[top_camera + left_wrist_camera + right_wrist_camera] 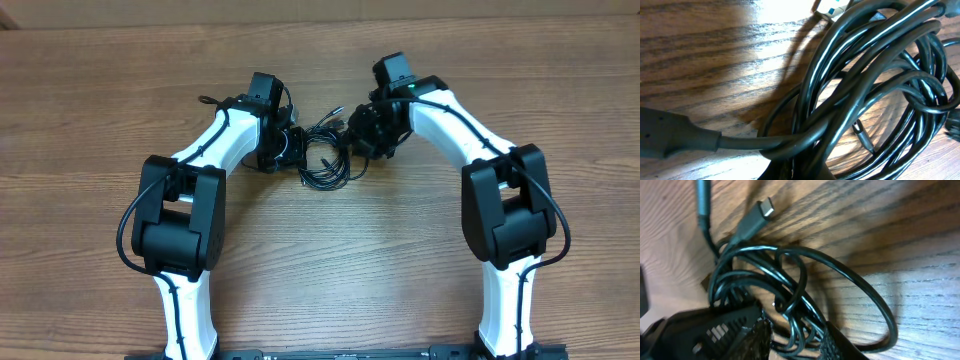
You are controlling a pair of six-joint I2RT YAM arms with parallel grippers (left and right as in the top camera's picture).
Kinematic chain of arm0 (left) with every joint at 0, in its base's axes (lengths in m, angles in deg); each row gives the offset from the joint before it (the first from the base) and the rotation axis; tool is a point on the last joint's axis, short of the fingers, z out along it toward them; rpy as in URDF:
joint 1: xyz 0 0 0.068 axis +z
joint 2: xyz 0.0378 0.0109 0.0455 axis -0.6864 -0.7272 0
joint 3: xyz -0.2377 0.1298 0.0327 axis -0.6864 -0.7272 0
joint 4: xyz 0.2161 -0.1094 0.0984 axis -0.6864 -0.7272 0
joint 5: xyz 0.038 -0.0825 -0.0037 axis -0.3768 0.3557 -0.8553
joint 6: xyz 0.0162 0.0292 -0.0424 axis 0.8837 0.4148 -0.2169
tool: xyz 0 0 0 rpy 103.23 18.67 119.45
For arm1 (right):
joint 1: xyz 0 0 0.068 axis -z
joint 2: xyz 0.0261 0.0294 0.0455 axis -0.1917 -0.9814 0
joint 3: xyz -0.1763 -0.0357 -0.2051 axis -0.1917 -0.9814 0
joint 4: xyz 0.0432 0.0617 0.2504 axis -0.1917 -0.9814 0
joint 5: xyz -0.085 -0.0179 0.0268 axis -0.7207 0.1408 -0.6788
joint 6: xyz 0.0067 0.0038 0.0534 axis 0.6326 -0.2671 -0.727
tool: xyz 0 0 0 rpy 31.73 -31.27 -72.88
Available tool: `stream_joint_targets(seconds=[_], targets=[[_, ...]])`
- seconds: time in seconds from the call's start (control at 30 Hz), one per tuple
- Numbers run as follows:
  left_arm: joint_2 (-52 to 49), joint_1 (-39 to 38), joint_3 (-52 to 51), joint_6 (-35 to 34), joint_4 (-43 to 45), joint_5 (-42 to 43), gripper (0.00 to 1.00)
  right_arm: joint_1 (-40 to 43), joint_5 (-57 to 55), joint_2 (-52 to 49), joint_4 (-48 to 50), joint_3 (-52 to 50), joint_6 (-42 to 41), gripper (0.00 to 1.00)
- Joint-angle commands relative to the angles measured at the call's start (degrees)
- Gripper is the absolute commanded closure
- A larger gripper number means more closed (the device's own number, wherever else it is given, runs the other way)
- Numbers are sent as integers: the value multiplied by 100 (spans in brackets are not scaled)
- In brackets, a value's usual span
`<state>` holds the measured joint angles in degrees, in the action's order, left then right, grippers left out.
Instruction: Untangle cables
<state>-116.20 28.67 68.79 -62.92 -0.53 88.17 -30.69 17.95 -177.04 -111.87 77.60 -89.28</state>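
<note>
A brown wooden table (pixel 100 120) with strong grain is carrying everything, and a paler tan strip (pixel 420 8) is running along the far side of it, beyond the cables. The cables (pixel 325 160) are lying as one tangled bundle of thin black loops on the bare wood, between the two white and black arms.

The left gripper (pixel 292 150) is pressing against the bundle's left edge. Its jaws are closed right down, but its fingers are not showing clearly in the left wrist view, so I cannot tell whether a cord is pinched between them. That view is filling with glossy black coils (pixel 875 95) crossing over each other, with a thick moulded plug body (pixel 670 132) trailing out of the bundle to the left and a pale connector (pixel 832 7) peeking out past the bundle's top edge.

The right gripper (pixel 362 135) is sitting at the bundle's right edge. In the right wrist view its black fingers (pixel 725 332) are standing partly apart with several loops (pixel 790 325) passing between them; I cannot tell whether they are clamping those cords or only straddling them. A silver-tipped USB-C plug (pixel 760 215) is pointing away from the bundle above the fingers
</note>
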Motion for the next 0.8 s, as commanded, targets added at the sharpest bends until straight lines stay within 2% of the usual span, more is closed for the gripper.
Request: stream_joint_targets(seconds=[0.0,0.33,0.77], targets=[[-247,-116,-157,-33,-101,-380,96,-101,-715,57,68,157,-527,67],[-247,-175,-157,-33,-98,-385,96,-216,-1099,57,577,157,-1307,71],[-247,-177,-157,-33,-103,-382,96,-306,-1102,33,380,153,-1460,71]])
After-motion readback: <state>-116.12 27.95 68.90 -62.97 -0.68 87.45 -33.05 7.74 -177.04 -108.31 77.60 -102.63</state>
